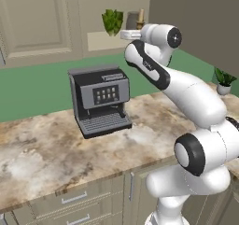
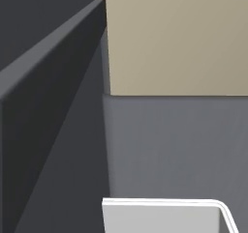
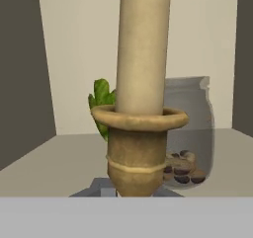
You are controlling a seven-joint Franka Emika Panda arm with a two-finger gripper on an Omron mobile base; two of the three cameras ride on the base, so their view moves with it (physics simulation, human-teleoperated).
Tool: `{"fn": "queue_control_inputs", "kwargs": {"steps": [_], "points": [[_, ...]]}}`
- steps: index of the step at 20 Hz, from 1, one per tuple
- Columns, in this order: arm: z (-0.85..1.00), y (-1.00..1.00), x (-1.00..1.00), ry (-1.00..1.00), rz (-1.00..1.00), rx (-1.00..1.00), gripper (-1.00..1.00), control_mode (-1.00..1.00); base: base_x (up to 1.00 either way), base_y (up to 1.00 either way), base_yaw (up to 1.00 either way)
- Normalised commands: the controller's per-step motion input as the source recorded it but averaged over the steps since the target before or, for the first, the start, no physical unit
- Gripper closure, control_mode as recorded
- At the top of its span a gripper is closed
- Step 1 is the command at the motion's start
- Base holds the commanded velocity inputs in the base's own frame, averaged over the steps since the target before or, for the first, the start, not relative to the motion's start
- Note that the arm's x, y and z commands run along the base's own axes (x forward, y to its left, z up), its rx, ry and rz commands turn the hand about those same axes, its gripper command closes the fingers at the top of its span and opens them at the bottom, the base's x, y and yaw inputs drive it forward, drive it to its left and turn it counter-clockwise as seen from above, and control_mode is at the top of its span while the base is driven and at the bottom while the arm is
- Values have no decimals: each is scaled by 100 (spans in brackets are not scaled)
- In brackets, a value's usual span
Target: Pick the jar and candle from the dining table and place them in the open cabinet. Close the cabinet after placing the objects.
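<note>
Gripper (image 3: 136, 192) clenched on candle (image 3: 142, 59), inside cabinet (image 1: 100, 41); jar (image 3: 190, 128) stood just behind; best lowered upright onto shelf, clear of jar, before letting go.

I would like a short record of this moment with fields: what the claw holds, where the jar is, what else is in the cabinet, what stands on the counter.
claw: shut on the candle, held upright
candle position: in front of the open cabinet, at its shelf
jar: jar already on the cabinet shelf, behind the candle, brown contents at its bottom
also in cabinet: green plant beside the jar
counter: coffee machine on the marbled top; a second potted plant at the far right
</note>
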Motion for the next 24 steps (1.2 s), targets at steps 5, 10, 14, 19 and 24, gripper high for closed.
{"fn": "queue_control_inputs", "kwargs": {"steps": [5,10,14,19,24], "points": [[0,18,33,0,0,0,100,-100,0,0,0],[0,16,36,0,0,0,100,-100,0,0,0],[0,16,45,0,0,0,100,-100,0,0,0],[-5,15,43,0,0,0,100,-100,0,0,0],[-16,13,40,0,0,0,100,-100,0,0,0]]}}
